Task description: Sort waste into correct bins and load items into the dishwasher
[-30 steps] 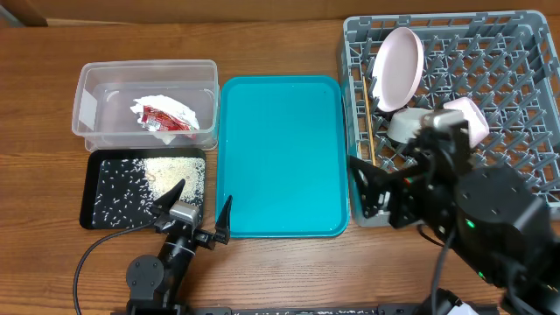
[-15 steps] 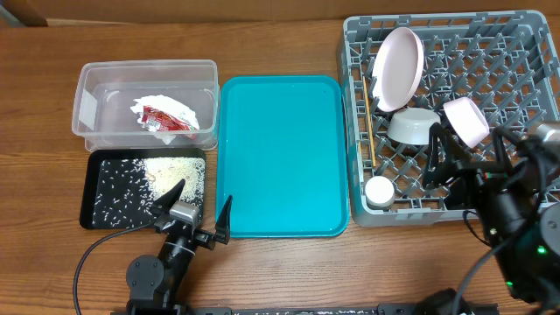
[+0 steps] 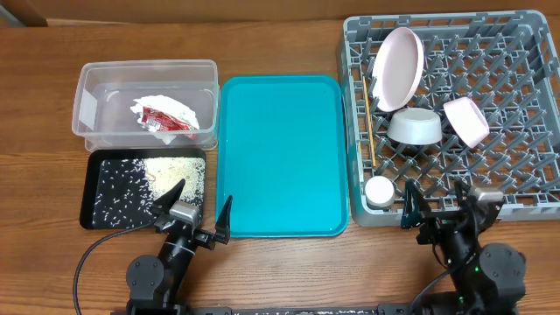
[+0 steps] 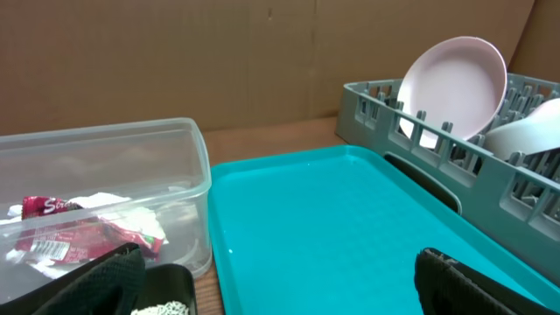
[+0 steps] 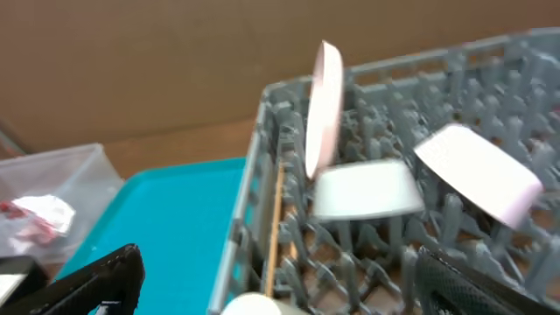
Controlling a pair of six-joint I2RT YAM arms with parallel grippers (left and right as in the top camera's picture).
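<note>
Left tool (image 3: 199, 208) and right tool (image 3: 442, 213) both gape wide, gripping nothing, at the worktop's (image 3: 280, 26) near edge. Dish rack (image 3: 525, 24) holds the pink plate (image 3: 398, 57) on edge, plus bowl (image 3: 414, 127), cup (image 3: 380, 191) and chopsticks (image 3: 369, 140). Napkin (image 3: 149, 105) and wrapper (image 3: 166, 118) sit in the clear tub (image 3: 149, 64), and rice (image 3: 175, 171) on the black tray (image 3: 85, 188).

Your wooden table (image 3: 280, 44) carries four things: the clear plastic tub (image 3: 147, 65) at far left, the black tray (image 3: 87, 188) just in front of it, the teal serving tray (image 3: 280, 157) in the middle, and the grey dish rack (image 3: 437, 18) on the right.
</note>
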